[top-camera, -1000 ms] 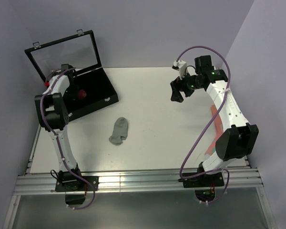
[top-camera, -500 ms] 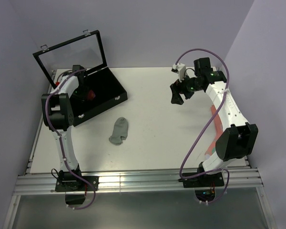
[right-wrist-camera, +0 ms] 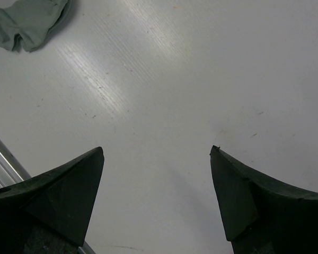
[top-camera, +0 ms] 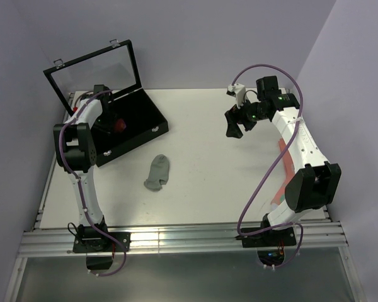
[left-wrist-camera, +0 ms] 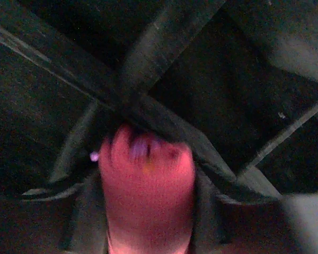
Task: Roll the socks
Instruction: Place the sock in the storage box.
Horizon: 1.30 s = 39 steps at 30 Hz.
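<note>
Although the left wrist view is dim and blurred, the magenta-red sock [left-wrist-camera: 148, 196] shows there as a soft, rounded bundle with a purple smudge and a fleck of orange at its upper end. It lies inside the black case [top-camera: 145, 116], pressed up against the point where the thin dividers [left-wrist-camera: 132, 100] cross; which compartment holds it cannot be told. The left fingers [top-camera: 111, 121] reach down into the case right at that bundle, but neither view shows whether they pinch it or merely flank it. The grey sock [top-camera: 157, 173] lies unrolled and limp on the white surface [top-camera: 208, 182], outside the case and a little way off its near corner, between the 2 arms and closer to the left one. It is a short ankle shape bent at the heel, with a few soft creases. The case is a shallow, rigid rectangle set at an angle in the far-left part of the surface, and nothing but the red bundle can be made out in it. Its lid [top-camera: 94, 72] stands raised, a clear pane in a black frame with 2 small metal catches on the top edge. The right fingers [right-wrist-camera: 58, 196], dark and wedge-shaped, are spread wide above bare, finely ribbed surface at the far right. A strip of pinkish-red fabric [top-camera: 283, 154] lies beside the right arm, partly hidden by it.
</note>
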Each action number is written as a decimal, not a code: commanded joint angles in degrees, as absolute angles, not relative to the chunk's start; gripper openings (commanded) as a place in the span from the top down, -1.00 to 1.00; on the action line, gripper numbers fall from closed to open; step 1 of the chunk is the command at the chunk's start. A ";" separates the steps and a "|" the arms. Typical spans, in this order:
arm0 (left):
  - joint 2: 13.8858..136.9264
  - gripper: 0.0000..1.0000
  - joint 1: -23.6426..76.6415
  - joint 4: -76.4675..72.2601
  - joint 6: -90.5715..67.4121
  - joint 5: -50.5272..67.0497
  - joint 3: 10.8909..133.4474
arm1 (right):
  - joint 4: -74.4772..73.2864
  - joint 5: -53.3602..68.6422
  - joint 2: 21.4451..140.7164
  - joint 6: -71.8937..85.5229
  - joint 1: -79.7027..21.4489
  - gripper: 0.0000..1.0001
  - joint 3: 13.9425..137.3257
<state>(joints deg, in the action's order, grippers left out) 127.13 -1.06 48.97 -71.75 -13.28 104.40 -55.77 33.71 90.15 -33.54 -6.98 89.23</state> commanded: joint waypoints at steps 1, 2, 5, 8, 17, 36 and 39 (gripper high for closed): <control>127.00 -0.22 0.18 55.29 -70.05 -8.97 103.81 | -56.16 34.01 89.12 -33.93 -7.21 -0.76 90.70; 126.57 -0.22 0.18 54.85 -70.05 -8.70 103.45 | -56.16 34.01 89.21 -34.01 -7.21 -0.77 90.70; 126.30 -0.22 -1.67 55.10 -70.31 -8.44 103.01 | -56.16 34.10 89.30 -33.92 -7.21 -0.76 90.88; 126.30 -0.24 -1.84 55.28 -70.22 -8.35 103.36 | -56.16 34.19 89.56 -33.93 -7.21 -0.77 90.79; 125.33 -0.41 -2.37 55.63 -70.40 -7.47 104.76 | -56.25 34.28 89.30 -34.19 -7.21 -0.76 90.18; 125.33 -0.45 -2.90 57.04 -69.43 -6.15 107.75 | -56.42 34.72 89.12 -34.80 -7.21 -0.78 89.21; 125.07 -0.47 -2.90 56.60 -69.17 -5.71 107.58 | -56.43 34.72 88.95 -34.98 -7.21 -0.78 89.03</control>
